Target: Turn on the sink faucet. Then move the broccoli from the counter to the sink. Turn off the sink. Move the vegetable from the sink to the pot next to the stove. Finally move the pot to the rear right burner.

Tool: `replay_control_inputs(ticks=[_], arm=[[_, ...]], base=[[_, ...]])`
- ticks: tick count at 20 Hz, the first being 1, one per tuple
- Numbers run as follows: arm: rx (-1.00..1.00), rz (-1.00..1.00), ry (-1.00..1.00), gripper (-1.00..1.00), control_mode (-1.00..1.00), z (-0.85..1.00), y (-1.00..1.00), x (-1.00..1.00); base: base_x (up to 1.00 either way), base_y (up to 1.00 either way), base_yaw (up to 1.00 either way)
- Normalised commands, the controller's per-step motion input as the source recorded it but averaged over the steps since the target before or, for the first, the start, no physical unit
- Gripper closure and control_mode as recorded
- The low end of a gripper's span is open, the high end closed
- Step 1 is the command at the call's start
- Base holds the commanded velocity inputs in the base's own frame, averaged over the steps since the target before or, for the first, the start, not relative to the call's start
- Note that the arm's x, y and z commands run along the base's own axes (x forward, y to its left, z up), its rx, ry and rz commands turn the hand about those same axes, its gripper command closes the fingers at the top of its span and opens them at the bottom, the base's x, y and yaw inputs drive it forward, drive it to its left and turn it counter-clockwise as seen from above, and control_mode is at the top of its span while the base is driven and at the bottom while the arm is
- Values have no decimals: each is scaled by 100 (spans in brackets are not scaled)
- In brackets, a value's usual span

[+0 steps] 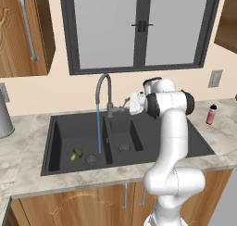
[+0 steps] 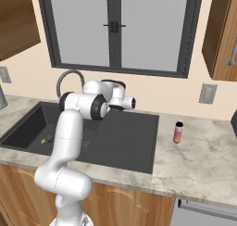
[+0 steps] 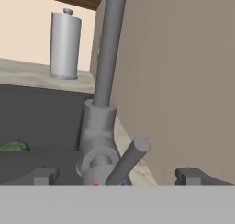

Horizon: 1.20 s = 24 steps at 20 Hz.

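Observation:
The dark gooseneck faucet [image 1: 103, 88] stands behind the charcoal sink [image 1: 50, 141], and a blue stream of water [image 1: 99, 128] runs from it into the left basin. The broccoli [image 1: 76, 153] lies on that basin's floor near the drain, and its green edge [image 3: 13, 146] shows in the hand view. My gripper [image 1: 127, 103] is at the faucet's base, open. In the hand view the grey lever [image 3: 129, 159] slants up between my gripper's [image 3: 118, 177] wide-apart fingertips [image 3: 44, 176], in front of the faucet column [image 3: 108, 58]. The pot and the stove are out of view.
A steel canister [image 1: 3, 121] stands on the marbled counter [image 1: 28, 174] left of the sink. A pink bottle [image 1: 211, 114] stands on the counter to the right. The window and wall are close behind the faucet.

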Motion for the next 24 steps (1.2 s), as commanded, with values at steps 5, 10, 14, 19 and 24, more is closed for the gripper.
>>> replay_control_inputs(ticks=[5,10,14,19,24], arm=[[0,12,0,-100,-100,20,18,-1],[0,12,0,-100,-100,17,16,0],[0,11,0,-100,-100,6,23,0],[0,10,0,-100,-100,0,29,0],[0,7,0,-100,-100,0,38,0]], base=[[0,0,0],[0,0,0],[0,0,0],[0,0,0],[0,0,0]])
